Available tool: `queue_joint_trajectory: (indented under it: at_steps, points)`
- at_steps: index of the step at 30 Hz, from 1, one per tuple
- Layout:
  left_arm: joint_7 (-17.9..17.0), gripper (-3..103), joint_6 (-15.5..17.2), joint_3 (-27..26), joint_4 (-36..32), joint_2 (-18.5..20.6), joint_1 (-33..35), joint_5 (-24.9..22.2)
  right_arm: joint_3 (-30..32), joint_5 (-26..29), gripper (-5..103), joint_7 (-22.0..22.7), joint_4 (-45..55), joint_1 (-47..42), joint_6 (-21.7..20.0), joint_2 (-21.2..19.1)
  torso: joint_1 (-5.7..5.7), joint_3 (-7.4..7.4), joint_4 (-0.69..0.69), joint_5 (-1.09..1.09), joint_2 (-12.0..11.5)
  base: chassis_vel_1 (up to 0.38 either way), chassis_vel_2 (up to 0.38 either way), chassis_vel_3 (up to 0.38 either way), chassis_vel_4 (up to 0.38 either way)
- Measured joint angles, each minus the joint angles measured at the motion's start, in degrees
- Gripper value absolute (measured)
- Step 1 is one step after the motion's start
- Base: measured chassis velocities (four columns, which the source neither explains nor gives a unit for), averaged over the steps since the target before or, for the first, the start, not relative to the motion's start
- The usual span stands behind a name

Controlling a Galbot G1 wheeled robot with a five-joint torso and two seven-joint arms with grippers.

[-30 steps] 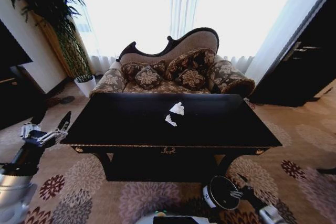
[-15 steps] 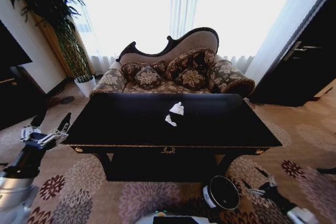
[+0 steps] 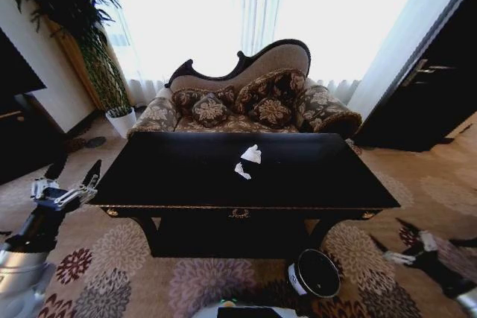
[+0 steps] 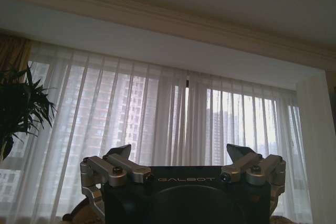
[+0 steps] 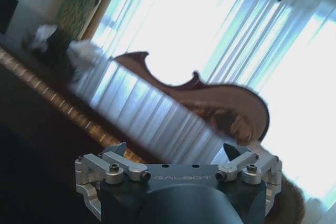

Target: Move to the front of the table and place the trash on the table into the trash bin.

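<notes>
Right gripper [image 3: 403, 242] spread wide, empty, bin [image 3: 315, 273] just beside it; left gripper [image 3: 73, 177] spread, table [image 3: 313, 184] edge beside it

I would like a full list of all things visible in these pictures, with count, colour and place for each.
table: one, glossy black with gold trim, centre of the room before the robot.
tissue: one, white, crumpled, middle of the tabletop.
paper scrap: one, white, just nearer the robot than the tissue.
trash bin: one, white with black liner, on the carpet at the table's front right.
sofa: one, patterned brown with cushions, behind the table.
potted plant: one, green, back left.
curtains: white, sheer, across the window.
carpet: flowered, beige.
left pincer: open, by the table's left end.
right pincer: open, low, right of the bin.
</notes>
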Motion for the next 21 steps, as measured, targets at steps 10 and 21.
queue_joint_trajectory:
  at_steps: [10, 21]
  points:
    - [0.02, 100, -0.07, 1.19, -0.27, -0.66, 0.14, 0.94, -6.88, 3.04, 100, 19.93, 11.34, 0.89, -6.82, -0.32, 0.00, 0.00, 0.00, 0.02, 0.00, 0.000, 0.000, 0.000, 0.000]
    - [-0.04, 100, -0.66, -0.16, 1.45, 1.33, 1.70, 1.60, -22.18, 10.21, 100, 51.34, 29.53, 6.57, -20.60, -8.12, 0.00, 0.00, 0.03, -0.01, 0.00, 0.000, 0.000, 0.000, 0.000]
